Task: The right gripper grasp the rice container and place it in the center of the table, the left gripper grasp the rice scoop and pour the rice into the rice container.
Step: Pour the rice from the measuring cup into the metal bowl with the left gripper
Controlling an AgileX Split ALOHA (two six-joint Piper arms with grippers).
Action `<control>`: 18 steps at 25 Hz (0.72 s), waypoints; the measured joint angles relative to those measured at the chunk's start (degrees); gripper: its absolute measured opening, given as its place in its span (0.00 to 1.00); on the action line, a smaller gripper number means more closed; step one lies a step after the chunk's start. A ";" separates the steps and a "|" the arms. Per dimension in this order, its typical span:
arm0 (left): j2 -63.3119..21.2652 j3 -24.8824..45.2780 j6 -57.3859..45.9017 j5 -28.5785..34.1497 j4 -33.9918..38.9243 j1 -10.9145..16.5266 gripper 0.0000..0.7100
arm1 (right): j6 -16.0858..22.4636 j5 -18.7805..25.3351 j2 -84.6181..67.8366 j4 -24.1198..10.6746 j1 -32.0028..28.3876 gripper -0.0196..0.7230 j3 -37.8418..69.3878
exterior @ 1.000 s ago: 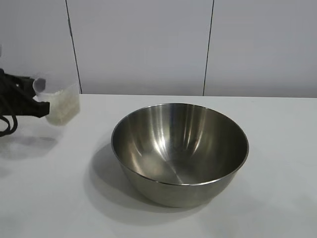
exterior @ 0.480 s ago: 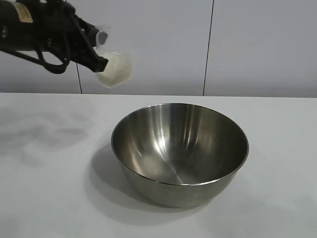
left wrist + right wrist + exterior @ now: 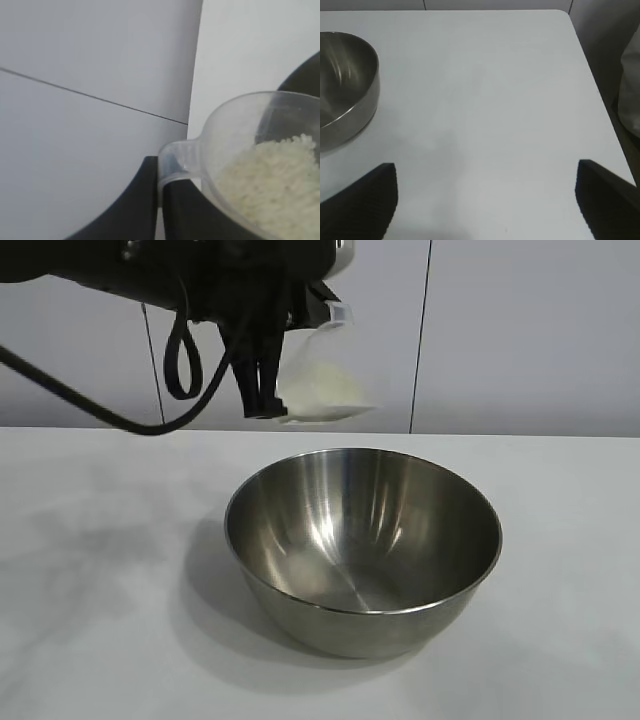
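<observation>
The steel rice container [image 3: 363,545] stands in the middle of the white table [image 3: 90,590], empty inside. My left gripper [image 3: 262,390] is shut on the handle of the clear rice scoop [image 3: 318,380], holding it tilted in the air above the container's far left rim. The scoop holds a heap of white rice [image 3: 322,387]. In the left wrist view the fingers [image 3: 185,210] pinch the scoop's handle [image 3: 177,160], with rice [image 3: 270,185] inside. My right gripper [image 3: 485,200] is open and empty over bare table, off to the side of the container [image 3: 345,85]; it is out of the exterior view.
A grey panelled wall [image 3: 500,330] stands behind the table. The table's corner and side edge [image 3: 580,45] show in the right wrist view, with something pale [image 3: 631,90] beyond the edge.
My left gripper has lifted the scoop from low at the far left, up and rightward, to above the container's far left rim. The scoop has tilted further. The container has not moved.
</observation>
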 joint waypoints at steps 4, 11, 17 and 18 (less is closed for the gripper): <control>0.00 0.00 4.00 0.00 0.45 -1.89 0.01 | 0.00 0.00 0.00 0.00 0.49 0.92 0.00; 4.02 -0.04 14.84 -0.52 10.34 -5.36 0.01 | 0.00 0.00 0.00 0.00 0.49 0.92 0.00; 6.37 -0.04 21.64 -1.18 12.64 -5.55 0.01 | 0.00 0.00 0.00 0.00 0.49 0.92 0.00; 6.37 -0.04 22.06 -1.93 12.77 -5.49 0.01 | 0.00 0.00 0.00 0.00 0.49 0.92 0.00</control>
